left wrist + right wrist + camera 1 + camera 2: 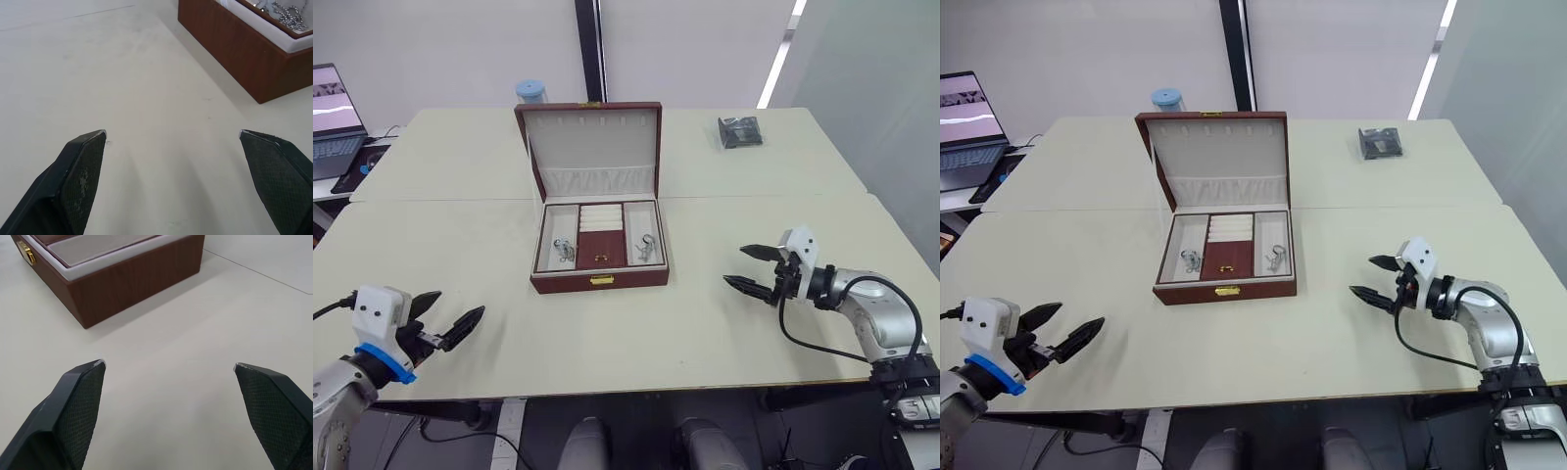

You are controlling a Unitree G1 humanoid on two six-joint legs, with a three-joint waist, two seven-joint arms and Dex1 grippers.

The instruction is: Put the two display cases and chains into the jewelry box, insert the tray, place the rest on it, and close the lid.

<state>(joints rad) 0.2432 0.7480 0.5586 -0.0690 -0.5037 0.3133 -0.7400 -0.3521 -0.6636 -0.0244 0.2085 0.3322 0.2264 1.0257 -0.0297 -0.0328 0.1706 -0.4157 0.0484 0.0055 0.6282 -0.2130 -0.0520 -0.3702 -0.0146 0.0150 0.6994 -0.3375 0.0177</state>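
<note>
The jewelry box (599, 279) stands in the middle of the table with its lid (592, 147) upright and open. The tray (600, 217), with its ring-roll section, sits in the top of the box. Silver chains lie in its left compartment (566, 251) and its right compartment (647, 247). The two display cases are out of view. My left gripper (460, 304) is open over bare table, front left of the box. My right gripper (734, 265) is open and empty to the right of the box. The left wrist view catches a box corner (244, 54) and chains (288, 10).
A dark grey packet (740, 131) lies at the back right of the table. A blue-lidded container (530, 92) stands behind the lid. A laptop (335, 122) sits on a side table at the far left. A seam (431, 201) crosses the tabletop.
</note>
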